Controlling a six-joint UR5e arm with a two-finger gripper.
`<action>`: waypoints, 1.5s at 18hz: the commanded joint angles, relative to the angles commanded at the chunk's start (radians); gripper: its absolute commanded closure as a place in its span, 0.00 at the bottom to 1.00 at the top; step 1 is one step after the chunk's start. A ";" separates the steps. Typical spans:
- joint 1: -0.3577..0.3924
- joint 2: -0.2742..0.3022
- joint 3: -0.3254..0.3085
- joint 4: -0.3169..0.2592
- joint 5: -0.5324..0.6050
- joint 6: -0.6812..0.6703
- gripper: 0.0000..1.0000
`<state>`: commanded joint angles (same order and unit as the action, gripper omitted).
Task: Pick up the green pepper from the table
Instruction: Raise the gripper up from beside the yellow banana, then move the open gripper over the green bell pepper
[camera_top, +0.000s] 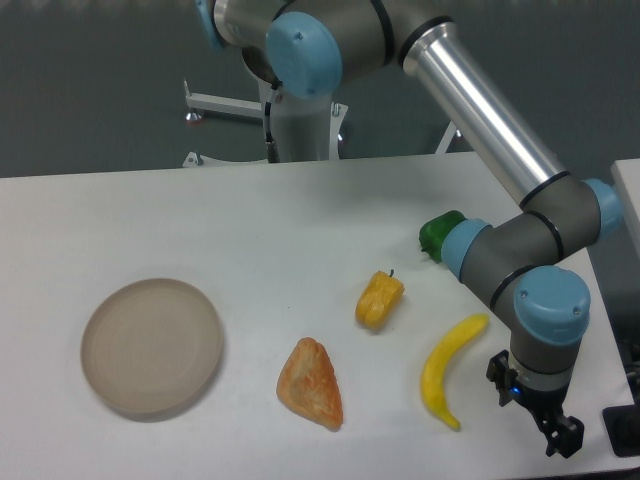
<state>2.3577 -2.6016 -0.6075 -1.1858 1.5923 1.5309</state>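
So, going left to right: a round beige plate (152, 346) sits at the left of the table (300, 220), then an orange triangular pastry-looking thing (311, 384), a yellow-orange pepper (379, 298) and a banana (447, 367). The green pepper (438, 234) is further back on the right, half hidden behind the arm's wrist joint, probably why it's easy to miss. The gripper (548, 428) hangs low at the far right edge, well apart from the pepper, with nothing in it; the fingers are spread. The arm looks like it needs to swing back before any grab
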 joint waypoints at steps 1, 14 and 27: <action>0.000 -0.003 0.003 0.000 0.002 -0.002 0.00; 0.035 0.198 -0.219 -0.072 -0.008 -0.017 0.00; 0.173 0.570 -0.771 -0.087 -0.048 0.054 0.00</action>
<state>2.5310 -2.0312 -1.3787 -1.2732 1.5447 1.5846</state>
